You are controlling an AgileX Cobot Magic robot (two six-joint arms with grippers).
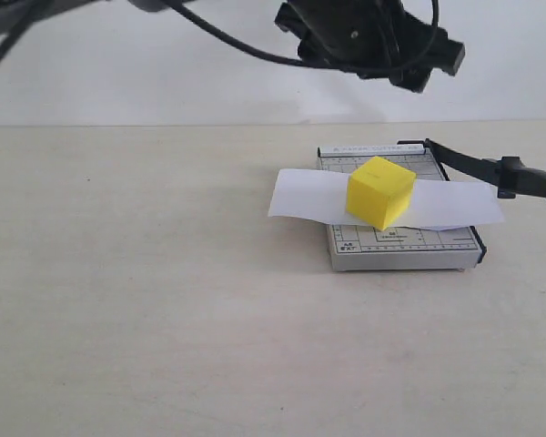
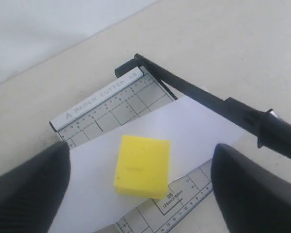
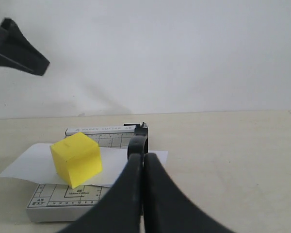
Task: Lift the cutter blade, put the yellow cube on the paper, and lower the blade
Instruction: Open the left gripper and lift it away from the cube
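The yellow cube (image 1: pixel 379 191) sits on the white paper (image 1: pixel 300 198), which lies across the grey trimmer base (image 1: pixel 409 244). The cutter blade (image 1: pixel 478 166) stands raised from its hinge and angles out past the base's right side. My left gripper (image 2: pixel 140 154) hangs open above the cube, one finger (image 2: pixel 29 189) far out on each side and touching nothing; it shows high up in the exterior view (image 1: pixel 373 41). My right gripper (image 3: pixel 144 156) is shut, fingers pressed together, with the tips right at the blade's rounded handle end (image 3: pixel 138 143). I cannot tell whether they touch.
The trimmer stands on a pale tabletop (image 1: pixel 146 300) in front of a white wall. A black cable (image 1: pixel 227 38) loops down from the left arm. In the right wrist view the left gripper (image 3: pixel 17 46) shows dark at the upper corner.
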